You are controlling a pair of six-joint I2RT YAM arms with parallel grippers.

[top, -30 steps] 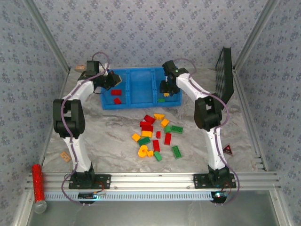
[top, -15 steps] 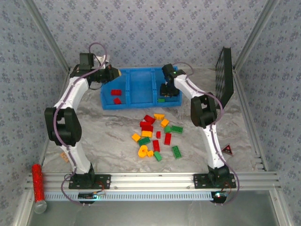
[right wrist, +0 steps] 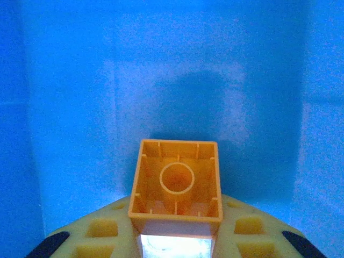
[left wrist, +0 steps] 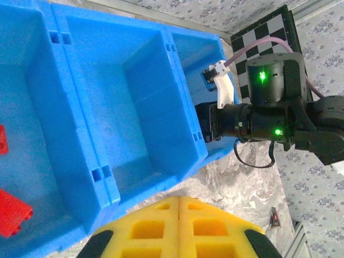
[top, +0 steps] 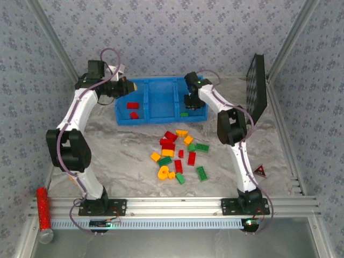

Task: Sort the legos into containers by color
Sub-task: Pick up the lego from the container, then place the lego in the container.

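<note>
The blue containers (top: 161, 119) stand at the back centre. Two red legos (top: 133, 106) lie in the left bin and a green one (top: 184, 114) in the right bin. Several red, orange and green legos (top: 177, 153) are scattered on the table in front. My right gripper (top: 189, 100) hangs inside the right bin. Its jaws (right wrist: 176, 210) are shut on an orange lego (right wrist: 177, 183), hollow side toward the camera, above the blue floor (right wrist: 161, 70). My left gripper (top: 128, 85) is shut and empty by the tray's back left corner, fingertips (left wrist: 161, 212) pressed together.
A black checkered panel (top: 257, 86) leans at the back right. A red-and-black triangle (top: 260, 171) lies near the right arm's base. A tan block (top: 74, 178) and a red cylinder (top: 42, 207) sit at the front left. The middle bin (left wrist: 145, 107) holds nothing.
The left arm has lifted, with its gripper still shut. The right gripper has stayed inside the right bin.
</note>
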